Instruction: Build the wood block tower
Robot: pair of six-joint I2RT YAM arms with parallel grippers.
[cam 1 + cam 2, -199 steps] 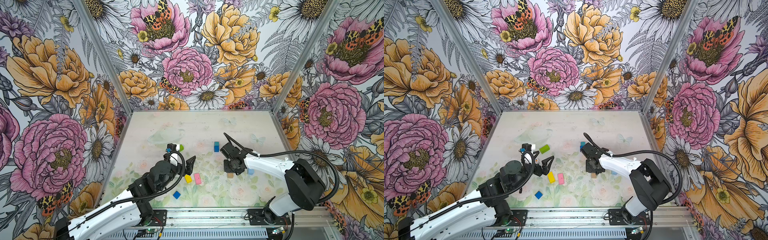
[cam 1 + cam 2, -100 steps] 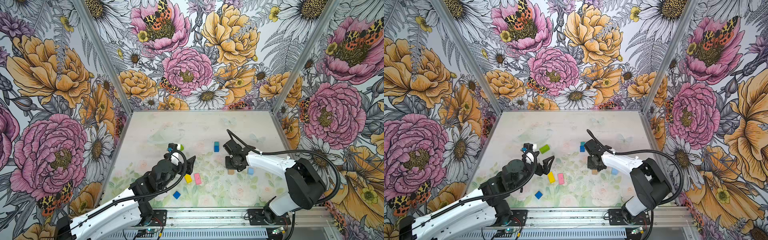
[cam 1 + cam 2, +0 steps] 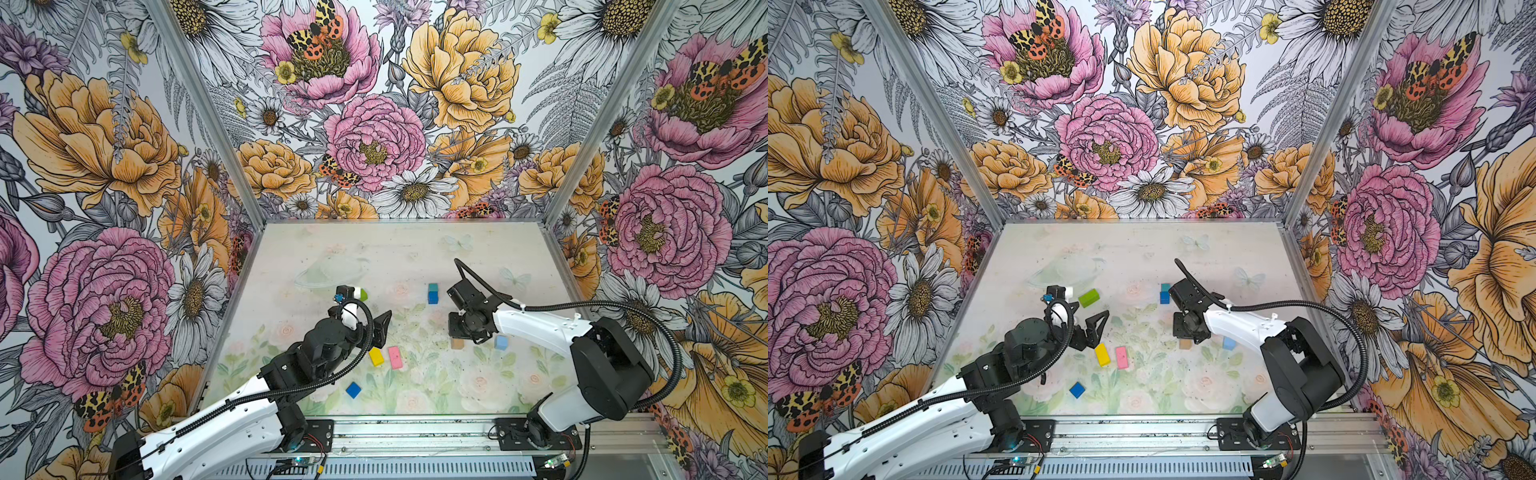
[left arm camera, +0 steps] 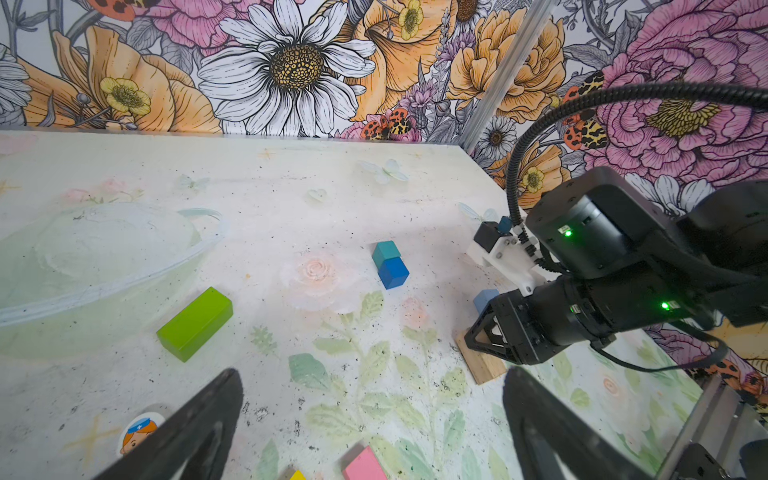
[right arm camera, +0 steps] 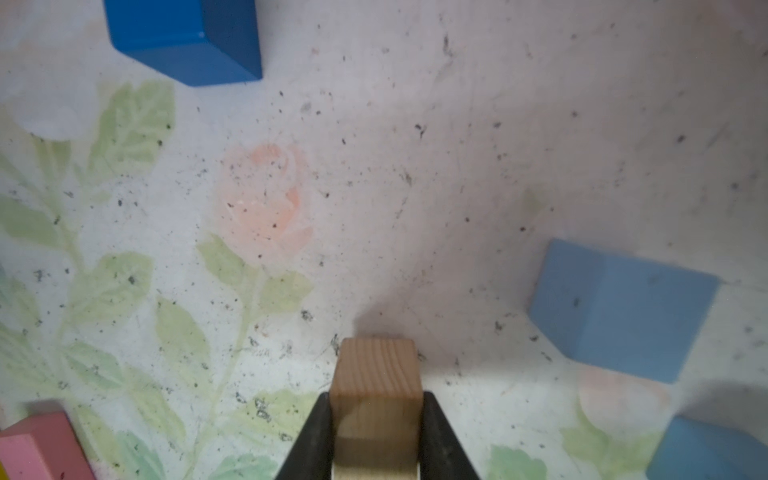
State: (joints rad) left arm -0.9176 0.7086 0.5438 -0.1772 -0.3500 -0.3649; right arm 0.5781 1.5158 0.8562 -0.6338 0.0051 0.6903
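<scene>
A booth with flowered walls (image 3: 124,124) closes in a pale table (image 3: 374,249) printed with faint roses. Every block but the tan one lies loose on that surface. Your two white-and-black arms reach in from the metal rail (image 3: 415,436) at the front.

Your left arm (image 3: 232,417) angles toward the middle. Its left gripper (image 4: 372,376) hovers over the table with the jaws spread wide, holding nothing. Your right arm (image 3: 540,328) bends leftward. Its right gripper (image 5: 376,399) points down, pinched tight on one end of the tan block (image 5: 376,370), right of centre. The block is at table level, and you cannot tell whether it is lifted.

The green block (image 3: 1089,298) lies alone toward the back left, beyond the left gripper. The yellow block (image 3: 376,356) and the pink block (image 3: 395,358) lie side by side, close but apart, just in front of that gripper.

The teal cube (image 3: 433,287) and a dark blue cube (image 3: 433,297) touch, with the teal one behind, just left of your right wrist. The light blue cube (image 3: 500,342) sits near the tan block, on its right. A second dark blue cube (image 3: 353,390) sits alone toward the rail.

Smallest is a tiny round figure (image 4: 139,430) with a cartoon face, seen beside a left finger in the left wrist view.
</scene>
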